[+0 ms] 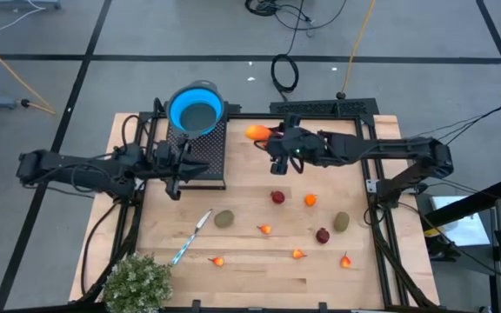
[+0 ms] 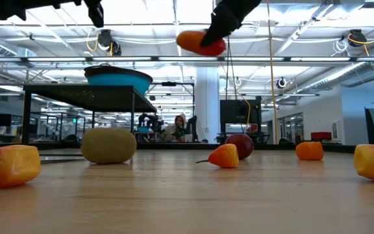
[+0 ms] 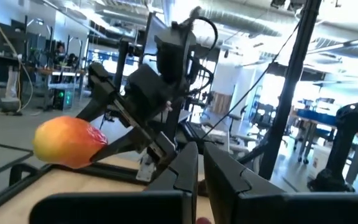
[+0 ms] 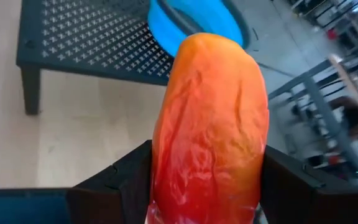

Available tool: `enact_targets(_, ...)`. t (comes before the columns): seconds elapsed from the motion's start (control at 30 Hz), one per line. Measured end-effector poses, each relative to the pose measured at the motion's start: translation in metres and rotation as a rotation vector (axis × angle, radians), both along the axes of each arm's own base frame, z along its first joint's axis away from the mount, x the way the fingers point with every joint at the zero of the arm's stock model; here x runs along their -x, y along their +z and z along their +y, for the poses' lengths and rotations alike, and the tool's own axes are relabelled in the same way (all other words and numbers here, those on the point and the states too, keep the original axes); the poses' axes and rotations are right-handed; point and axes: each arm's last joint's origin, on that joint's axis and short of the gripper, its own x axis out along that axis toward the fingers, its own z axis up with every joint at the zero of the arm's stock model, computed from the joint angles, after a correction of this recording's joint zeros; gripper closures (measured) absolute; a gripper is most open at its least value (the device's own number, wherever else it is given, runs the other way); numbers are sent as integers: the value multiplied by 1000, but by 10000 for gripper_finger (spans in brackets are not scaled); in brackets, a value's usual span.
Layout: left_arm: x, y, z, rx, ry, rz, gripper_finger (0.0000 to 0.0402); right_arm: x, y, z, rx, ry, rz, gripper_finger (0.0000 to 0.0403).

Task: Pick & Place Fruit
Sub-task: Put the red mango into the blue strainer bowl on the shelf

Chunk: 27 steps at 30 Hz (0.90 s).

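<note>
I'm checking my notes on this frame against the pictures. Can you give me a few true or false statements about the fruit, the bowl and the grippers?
1. The right gripper holds the long red-orange fruit in the air. True.
2. The blue bowl sits on the wooden table. False: it sits on the black mesh stand.
3. The left gripper holds an olive-brown oval. False: it is shut and empty, over the stand's near edge.
4. Two olive-brown ovals lie on the table. True.
</note>
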Motion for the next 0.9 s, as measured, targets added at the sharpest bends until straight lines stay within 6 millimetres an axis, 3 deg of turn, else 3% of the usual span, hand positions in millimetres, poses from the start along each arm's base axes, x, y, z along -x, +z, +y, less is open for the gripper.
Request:
enact_targets(0.27,-12,-1,0,42,-10,-33,305,-3,9,18,111,76,-20,179)
enact_targets(0.53,-41,21,1,-24,4,72,233,-7,19,29,218,158,-64,178)
enact_targets(0.7,-60,31,5,-75,36,212,209,-7,21,34,284,122,-51,180)
enact_targets(0.9,-65,37,16,-72,156,262,197,-5,21,40,361,72,-2,180)
